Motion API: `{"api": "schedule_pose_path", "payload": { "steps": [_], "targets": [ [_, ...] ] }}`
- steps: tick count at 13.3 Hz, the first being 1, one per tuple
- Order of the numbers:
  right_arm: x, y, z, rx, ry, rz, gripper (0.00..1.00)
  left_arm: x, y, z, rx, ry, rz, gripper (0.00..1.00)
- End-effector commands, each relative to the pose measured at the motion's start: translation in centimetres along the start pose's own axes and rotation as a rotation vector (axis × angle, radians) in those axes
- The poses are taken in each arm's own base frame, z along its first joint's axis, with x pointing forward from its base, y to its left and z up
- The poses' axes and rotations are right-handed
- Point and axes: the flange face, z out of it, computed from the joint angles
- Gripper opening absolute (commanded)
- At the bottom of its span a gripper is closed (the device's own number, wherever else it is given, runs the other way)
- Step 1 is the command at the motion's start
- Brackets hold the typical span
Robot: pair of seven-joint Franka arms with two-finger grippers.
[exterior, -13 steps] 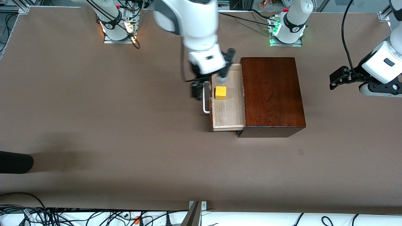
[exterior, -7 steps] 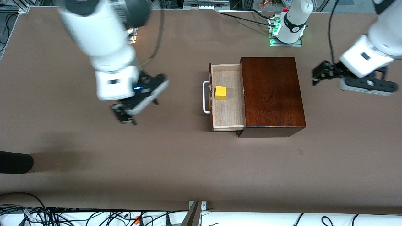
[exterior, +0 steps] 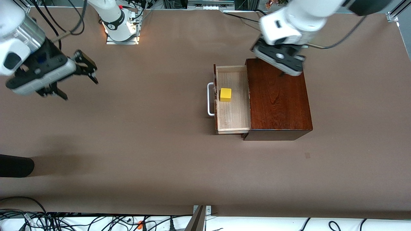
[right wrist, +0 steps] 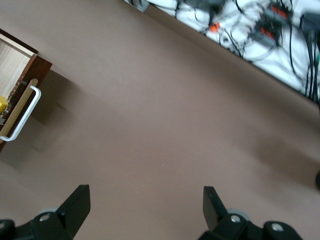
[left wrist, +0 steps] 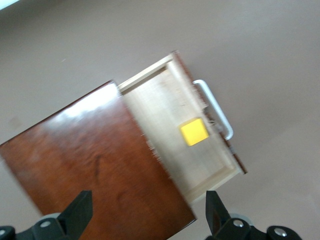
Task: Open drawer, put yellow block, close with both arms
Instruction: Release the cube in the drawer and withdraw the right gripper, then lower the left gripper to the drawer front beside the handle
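Note:
The drawer (exterior: 233, 112) stands pulled out of the dark mahogany box (exterior: 277, 96), its white handle (exterior: 210, 99) toward the right arm's end of the table. The yellow block (exterior: 225, 94) lies inside it on the pale wood, also seen in the left wrist view (left wrist: 194, 132). My left gripper (left wrist: 147, 210) hangs open over the box top (left wrist: 95, 165), at the corner nearest the arm bases (exterior: 282, 69). My right gripper (exterior: 80, 86) is open and empty over bare table near the right arm's end. Its wrist view (right wrist: 145, 202) catches the handle (right wrist: 22, 117) at the edge.
A black rounded object (exterior: 16, 166) pokes in at the right arm's end of the table, nearer the front camera. Cables (exterior: 96, 221) run along the table's front edge. Both arm bases (exterior: 120, 24) (exterior: 295, 32) stand at the back edge.
The right gripper has swung away from the drawer front toward its own end of the table. The left arm has come in from its end to over the box. Block and drawer stayed put.

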Motion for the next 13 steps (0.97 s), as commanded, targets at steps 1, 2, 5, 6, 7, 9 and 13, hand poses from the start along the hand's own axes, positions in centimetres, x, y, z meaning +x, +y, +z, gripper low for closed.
{"api": "schedule_pose_path", "payload": {
  "steps": [1, 2, 5, 6, 7, 9, 13],
  "targets": [
    [-5.0, 1.2, 1.2, 0.013, -0.051, 0.168, 1.00, 0.7, 6.0, 0.9, -0.037, 0.010, 0.118, 1.00],
    [-5.8, 2.3, 2.2, 0.015, -0.077, 0.202, 1.00, 0.6, 8.7, 2.6, -0.045, -0.022, 0.165, 1.00],
    [-6.9, 4.8, 4.5, 0.022, -0.113, 0.257, 1.00, 1.1, 12.7, 6.8, -0.065, -0.087, 0.246, 1.00],
    [-7.6, 6.0, 5.4, 0.024, -0.123, 0.284, 1.00, 1.9, 13.5, 9.1, -0.088, -0.113, 0.289, 1.00],
    [-8.0, 6.7, 5.9, 0.026, -0.128, 0.303, 1.00, 2.4, 13.8, 10.5, -0.105, -0.118, 0.368, 1.00],
    [-8.1, 7.0, 5.7, 0.018, -0.132, 0.338, 1.00, 2.0, 17.5, 11.5, 0.012, -0.072, 0.595, 1.00],
    [-7.6, 8.4, 5.1, 0.007, -0.110, 0.358, 1.00, 3.2, 22.4, 19.0, 0.071, -0.061, 0.958, 1.00]
  ]
}}
